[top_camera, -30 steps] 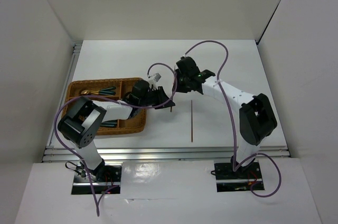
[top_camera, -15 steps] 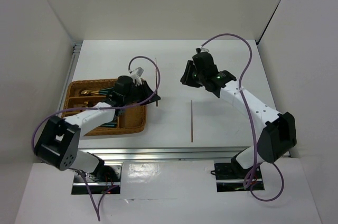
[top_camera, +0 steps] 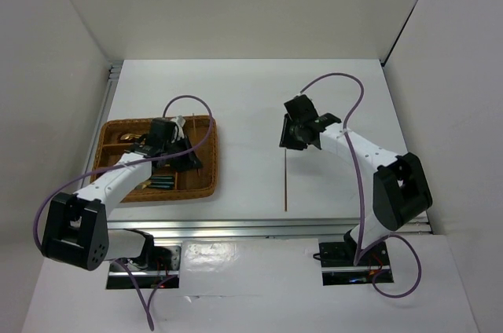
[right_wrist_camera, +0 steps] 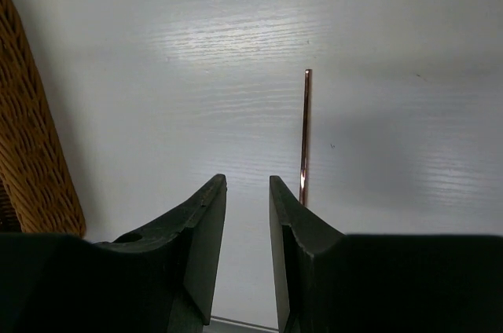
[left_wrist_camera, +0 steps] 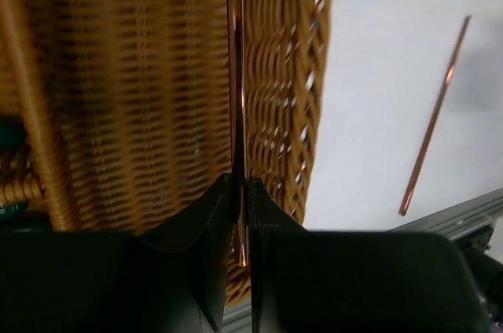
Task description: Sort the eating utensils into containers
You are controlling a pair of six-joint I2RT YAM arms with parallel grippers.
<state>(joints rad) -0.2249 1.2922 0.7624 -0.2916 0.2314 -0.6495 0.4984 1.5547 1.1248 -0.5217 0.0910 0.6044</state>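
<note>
here the left gripper (left_wrist_camera: 241,181) pinches a chopstick (left_wrist_camera: 234,50) over the tray (left_wrist_camera: 141,97).

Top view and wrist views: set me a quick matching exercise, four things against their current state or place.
Column one:
1. left gripper
2. right gripper
3. loose chopstick
4. wicker tray

Column two:
A. lies flat on the white table
B. holds teal-handled utensils
C. shut on a second chopstick, over the tray
D. jaws apart, nothing between them

Pairs: 1-C, 2-D, 3-A, 4-B
</note>
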